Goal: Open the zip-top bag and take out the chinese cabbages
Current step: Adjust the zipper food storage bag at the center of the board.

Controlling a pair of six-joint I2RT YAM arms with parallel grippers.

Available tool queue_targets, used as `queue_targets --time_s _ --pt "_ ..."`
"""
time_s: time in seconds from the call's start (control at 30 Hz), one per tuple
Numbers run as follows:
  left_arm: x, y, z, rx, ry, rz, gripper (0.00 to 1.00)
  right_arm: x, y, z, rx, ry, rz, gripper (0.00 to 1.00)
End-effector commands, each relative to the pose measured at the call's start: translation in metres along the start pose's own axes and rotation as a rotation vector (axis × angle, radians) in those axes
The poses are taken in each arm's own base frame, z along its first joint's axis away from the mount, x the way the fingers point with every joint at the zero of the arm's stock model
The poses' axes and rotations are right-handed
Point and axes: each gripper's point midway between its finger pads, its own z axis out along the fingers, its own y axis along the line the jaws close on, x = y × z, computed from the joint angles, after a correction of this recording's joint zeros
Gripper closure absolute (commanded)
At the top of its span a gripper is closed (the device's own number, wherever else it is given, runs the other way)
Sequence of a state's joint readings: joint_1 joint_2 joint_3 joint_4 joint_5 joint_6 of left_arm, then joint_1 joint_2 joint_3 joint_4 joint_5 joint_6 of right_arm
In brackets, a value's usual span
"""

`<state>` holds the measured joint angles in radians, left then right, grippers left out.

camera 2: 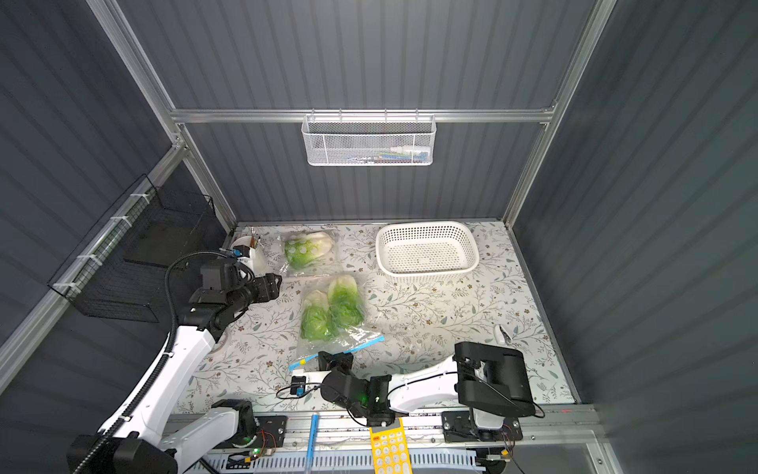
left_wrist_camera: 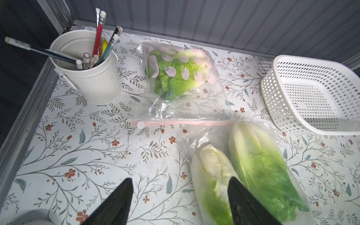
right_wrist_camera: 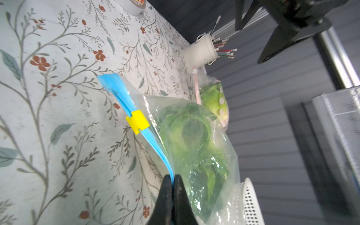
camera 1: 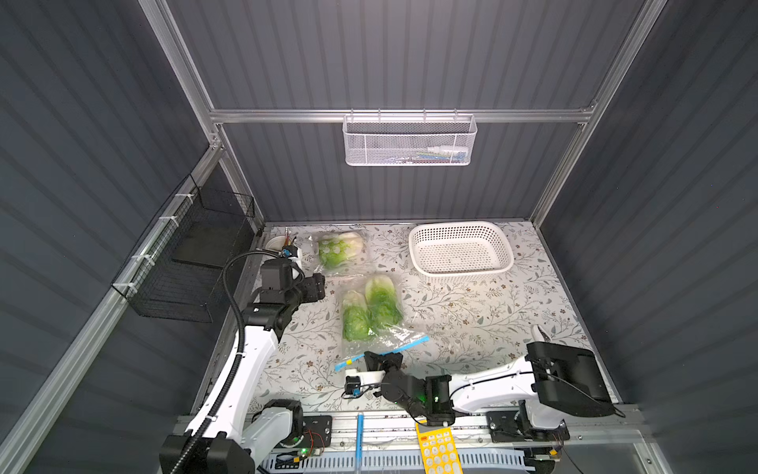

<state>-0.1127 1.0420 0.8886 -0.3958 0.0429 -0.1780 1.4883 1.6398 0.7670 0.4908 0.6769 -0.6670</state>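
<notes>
A clear zip-top bag (camera 1: 371, 324) lies mid-table with two chinese cabbages (camera 1: 356, 318) (camera 1: 383, 301) inside, white stems pointing to the back. Its blue zip strip (right_wrist_camera: 120, 93) carries a yellow slider (right_wrist_camera: 137, 121) near one end. My right gripper (right_wrist_camera: 172, 176) (camera 1: 379, 356) is shut on the blue strip a little way along from the slider. My left gripper (left_wrist_camera: 180, 180) (camera 1: 318, 287) is open above the table, beside the bag's far end, with nothing between its fingers. A third cabbage (left_wrist_camera: 175, 78) lies in a second bag with a pink zip (left_wrist_camera: 175, 122), further back.
A white perforated basket (camera 1: 459, 225) stands at the back right. A white cup of pencils (left_wrist_camera: 91, 81) sits in the back left corner. A small white object (camera 1: 538, 331) lies near the right edge. Dark walls enclose the table on three sides.
</notes>
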Motion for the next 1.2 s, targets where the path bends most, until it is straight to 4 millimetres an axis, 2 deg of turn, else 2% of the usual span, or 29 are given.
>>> queue_targets --time_s 0.0,0.17,0.37,0.43,0.57,0.6,0.83,1.03,1.17 --pt "-0.004 -0.007 -0.006 0.035 -0.026 -0.005 0.27 -0.004 -0.003 -0.005 -0.078 -0.002 0.111 1.0" --pt "-0.008 -0.013 -0.012 0.068 -0.047 0.004 0.35 -0.007 -0.022 -0.013 -0.158 -0.023 0.245 1.0" --pt "-0.013 -0.024 -0.021 0.127 -0.081 0.021 0.45 -0.008 -0.058 -0.029 -0.232 -0.077 0.44 1.0" --pt "-0.015 -0.032 -0.025 0.175 -0.095 0.036 0.47 0.001 -0.081 -0.03 -0.244 -0.068 0.534 1.0" --pt "-0.02 -0.055 -0.037 0.304 -0.136 0.081 0.52 0.003 -0.107 -0.037 -0.28 -0.078 0.629 1.0" --pt "-0.019 -0.066 -0.043 0.371 -0.143 0.097 0.53 0.003 -0.113 -0.038 -0.284 -0.075 0.645 1.0" --pt "-0.021 -0.116 -0.089 0.695 -0.243 0.214 0.48 0.004 -0.149 -0.039 -0.317 0.003 0.696 1.0" --pt "-0.022 -0.131 -0.113 0.805 -0.286 0.267 0.47 -0.001 -0.173 -0.042 -0.361 0.026 0.753 1.0" --pt "-0.02 -0.141 -0.13 0.879 -0.314 0.297 0.43 0.002 -0.184 -0.041 -0.384 0.071 0.805 1.0"
